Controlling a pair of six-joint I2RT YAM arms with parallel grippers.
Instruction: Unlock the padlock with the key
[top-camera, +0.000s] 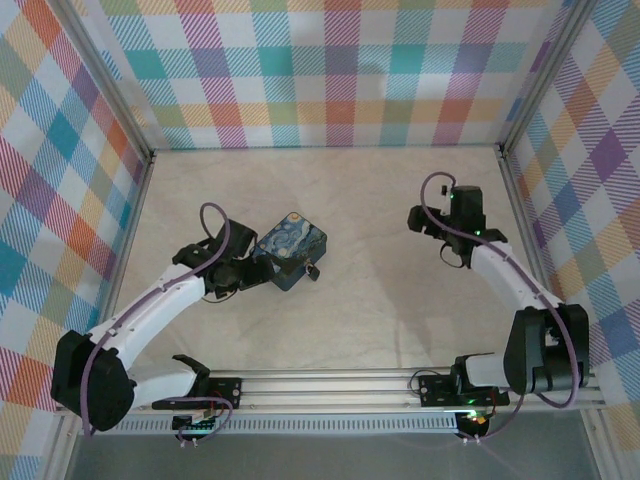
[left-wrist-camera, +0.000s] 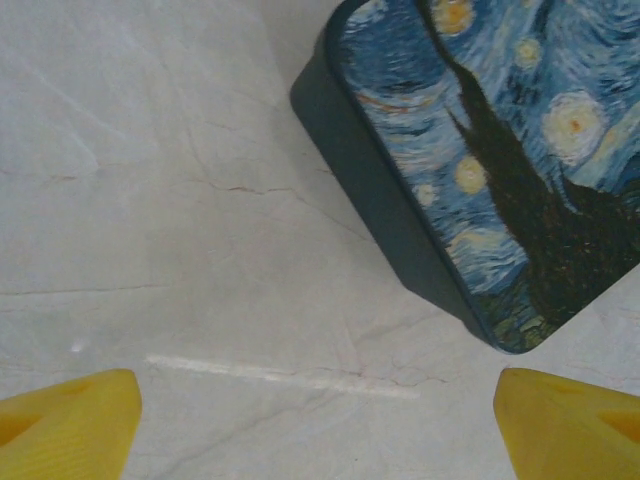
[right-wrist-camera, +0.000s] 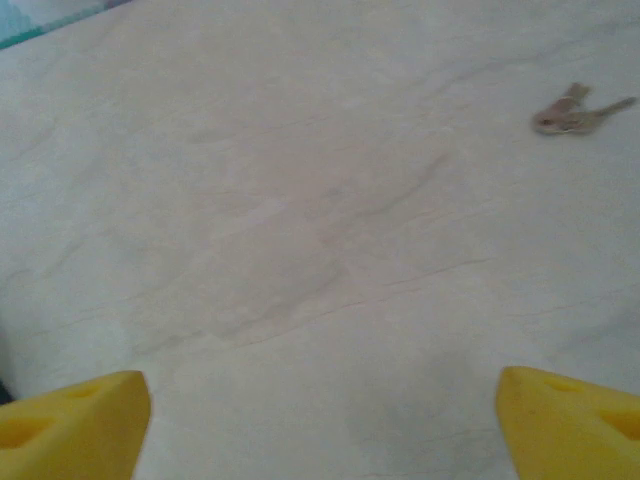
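While one key (right-wrist-camera: 578, 110) lies apart, one padlock (top-camera: 313, 270) touches one box (top-camera: 290, 248).

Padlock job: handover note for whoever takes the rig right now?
Left hand: open, empty, over the table beside the starry-print box.
Right hand: open, empty; key lies flat on the table ahead of it, to its right.
Padlock: at the box's right edge; locked or not, cannot tell.
Done: nothing yet, key not picked up.
Left: grasp key, insert, turn.
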